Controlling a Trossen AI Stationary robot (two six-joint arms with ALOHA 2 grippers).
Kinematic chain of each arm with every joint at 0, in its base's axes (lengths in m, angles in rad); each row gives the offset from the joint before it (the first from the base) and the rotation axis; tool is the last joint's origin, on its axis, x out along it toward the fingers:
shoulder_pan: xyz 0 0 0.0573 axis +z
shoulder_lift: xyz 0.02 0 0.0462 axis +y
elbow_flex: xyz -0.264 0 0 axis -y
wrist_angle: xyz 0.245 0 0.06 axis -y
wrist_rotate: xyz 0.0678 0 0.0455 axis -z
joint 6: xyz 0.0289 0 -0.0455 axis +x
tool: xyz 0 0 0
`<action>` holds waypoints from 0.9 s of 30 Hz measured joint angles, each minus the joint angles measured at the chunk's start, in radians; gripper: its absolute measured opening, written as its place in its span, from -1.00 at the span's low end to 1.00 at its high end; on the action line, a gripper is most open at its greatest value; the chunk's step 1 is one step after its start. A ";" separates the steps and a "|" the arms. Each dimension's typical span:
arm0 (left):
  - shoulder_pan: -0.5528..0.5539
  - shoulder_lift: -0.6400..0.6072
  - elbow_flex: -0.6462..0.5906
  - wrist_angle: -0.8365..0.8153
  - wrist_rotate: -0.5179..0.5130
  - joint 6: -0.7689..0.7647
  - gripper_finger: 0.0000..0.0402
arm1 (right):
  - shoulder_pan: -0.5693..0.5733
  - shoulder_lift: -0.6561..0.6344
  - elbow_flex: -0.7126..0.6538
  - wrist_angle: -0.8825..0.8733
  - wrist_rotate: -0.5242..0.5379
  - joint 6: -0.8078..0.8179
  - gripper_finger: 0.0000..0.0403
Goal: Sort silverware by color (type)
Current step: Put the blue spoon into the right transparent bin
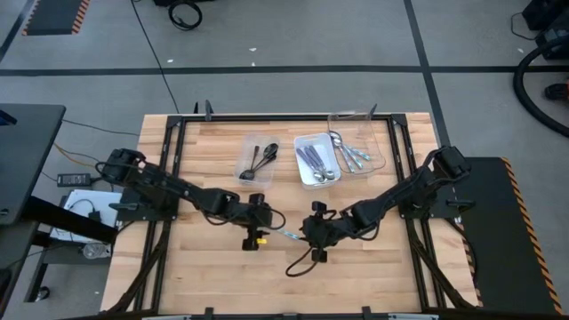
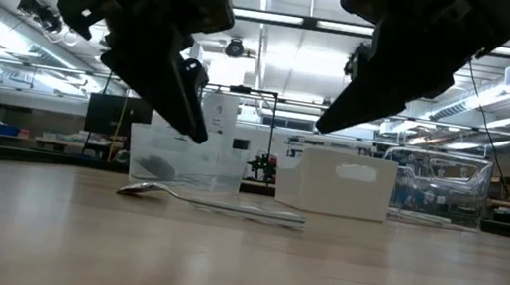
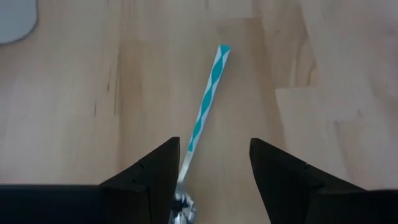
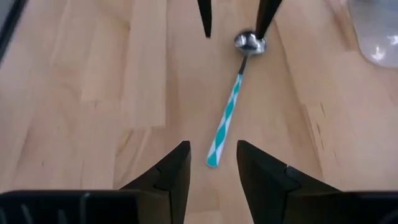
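Lying on the wooden table (image 1: 204, 276) between both grippers: one teal-and-white striped spoon (image 1: 289, 236).
Left gripper (image 1: 259, 236) hangs over its bowl, jaws apart; right gripper (image 1: 313, 236) faces its handle tip, jaws apart, holding nothing. Far side, left to right: black spoons (image 1: 260, 162), purple-handled spoons (image 1: 316, 164), blue-handled spoons (image 1: 350, 156), each in trays. No writing is legible. Only the low view shows the workshop room behind.

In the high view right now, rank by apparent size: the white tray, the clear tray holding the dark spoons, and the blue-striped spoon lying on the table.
1-2. White tray and clear tray holding the dark spoons: they look about alike, so no ranking.
3. Blue-striped spoon: clearly smallest, partly hidden by the grippers.
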 joint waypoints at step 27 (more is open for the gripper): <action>0.050 0.231 0.320 -0.481 0.095 0.034 0.01 | 0.021 -0.002 -0.002 -0.070 -0.008 -0.018 -0.30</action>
